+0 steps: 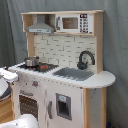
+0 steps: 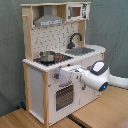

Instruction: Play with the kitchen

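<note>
Kitchen (image 2: 55, 60) stands on the wood floor before a grey curtain. Hand (image 2: 59, 75) sits at the front panel above the oven door (image 2: 63, 97) — grip state can't tell. Approach step; next likely calls for catching a knob or the door.

Glossy white rounded arm (image 2: 100, 75) with a small blue light and a boxy white hand section

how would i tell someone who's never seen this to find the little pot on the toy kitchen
Start at the tall white and light-wood toy kitchen and look along its counter to the black stovetop under the grey hood. The pot stands there, the only shiny metal thing, on the far side from the black faucet.
</note>
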Tool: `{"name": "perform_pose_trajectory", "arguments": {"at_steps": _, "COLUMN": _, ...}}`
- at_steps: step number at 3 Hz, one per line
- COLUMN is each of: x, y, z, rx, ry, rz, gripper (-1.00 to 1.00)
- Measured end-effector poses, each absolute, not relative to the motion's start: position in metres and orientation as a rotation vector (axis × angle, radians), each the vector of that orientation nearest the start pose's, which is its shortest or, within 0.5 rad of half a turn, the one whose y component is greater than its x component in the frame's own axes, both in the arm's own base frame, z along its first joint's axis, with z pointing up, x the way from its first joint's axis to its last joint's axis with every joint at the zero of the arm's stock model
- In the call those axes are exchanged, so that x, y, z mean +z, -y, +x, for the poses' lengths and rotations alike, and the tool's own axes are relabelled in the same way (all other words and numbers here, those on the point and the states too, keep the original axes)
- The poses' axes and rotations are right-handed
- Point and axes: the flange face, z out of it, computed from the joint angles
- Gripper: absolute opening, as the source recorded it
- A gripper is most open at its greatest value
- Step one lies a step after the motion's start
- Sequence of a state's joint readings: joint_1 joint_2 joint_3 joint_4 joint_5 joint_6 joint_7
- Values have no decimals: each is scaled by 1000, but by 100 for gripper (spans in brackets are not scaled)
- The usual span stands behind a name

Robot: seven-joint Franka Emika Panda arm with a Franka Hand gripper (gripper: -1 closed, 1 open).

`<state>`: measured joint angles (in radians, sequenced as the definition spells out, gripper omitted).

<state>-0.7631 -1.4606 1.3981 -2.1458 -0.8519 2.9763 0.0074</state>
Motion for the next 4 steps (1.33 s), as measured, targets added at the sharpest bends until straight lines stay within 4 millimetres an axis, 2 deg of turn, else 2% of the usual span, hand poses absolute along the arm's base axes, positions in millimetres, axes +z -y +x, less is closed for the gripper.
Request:
{"name": "perform_pose_trajectory", "arguments": {"at_steps": 1, "x": 427, "y": -528, "z": 273, "rx": 939, "ry": -1262, "rz": 660, "gripper": 100}}
{"name": "perform_pose_trajectory", "arguments": {"at_steps": 2, "x": 387, "y": -538, "z": 280, "rx": 925, "ry": -1311, "rz": 695, "gripper": 100}}
{"name": "perform_pose_trajectory", "arguments": {"at_steps": 3, "x": 384, "y": -538, "z": 304, "rx": 888, "ry": -1355, "rz": 707, "gripper": 100}}
{"name": "perform_pose_trajectory", "arguments": {"at_steps": 4, "x": 362, "y": -536, "z": 314, "rx": 777, "ry": -1412, "rz": 639, "gripper": 100}}
